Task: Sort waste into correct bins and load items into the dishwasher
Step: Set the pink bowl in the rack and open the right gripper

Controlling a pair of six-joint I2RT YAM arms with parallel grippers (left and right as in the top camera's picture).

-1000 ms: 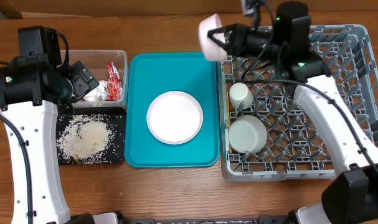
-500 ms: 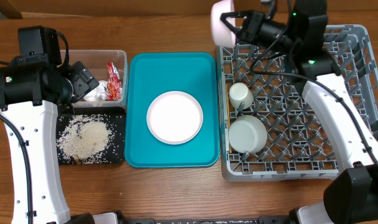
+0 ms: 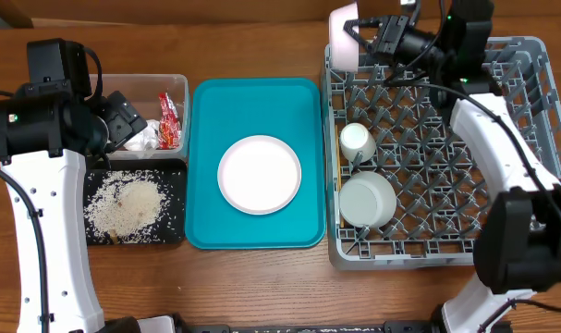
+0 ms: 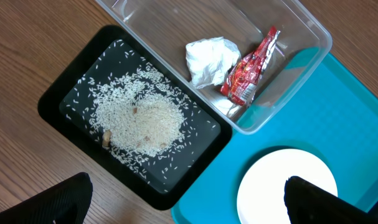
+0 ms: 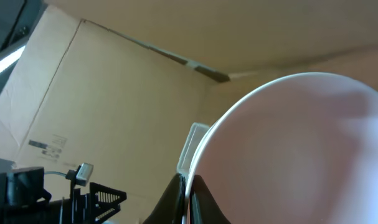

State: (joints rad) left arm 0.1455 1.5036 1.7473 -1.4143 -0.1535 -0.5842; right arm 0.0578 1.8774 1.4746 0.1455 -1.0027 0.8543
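My right gripper [image 3: 361,39] is shut on the rim of a pink bowl [image 3: 341,37], held on edge over the far left corner of the grey dishwasher rack [image 3: 530,139]. In the right wrist view the bowl [image 5: 301,155] fills the lower right of the frame and the fingers [image 5: 189,196] pinch its rim. A white cup [image 3: 357,141] and a white bowl [image 3: 366,200] sit in the rack. A white plate [image 3: 259,174] lies on the teal tray [image 3: 206,120]. My left gripper [image 4: 182,199] is open and empty above the black tray of rice [image 4: 139,118].
A clear bin [image 3: 141,92] at the left holds crumpled white paper [image 4: 210,57] and a red wrapper [image 4: 251,68]. The black rice tray [image 3: 132,205] lies in front of it. Cardboard stands behind the table.
My right gripper has carried the pink bowl to the right and farther back, from beside the rack's left edge to over its far left corner. The left arm has not moved.
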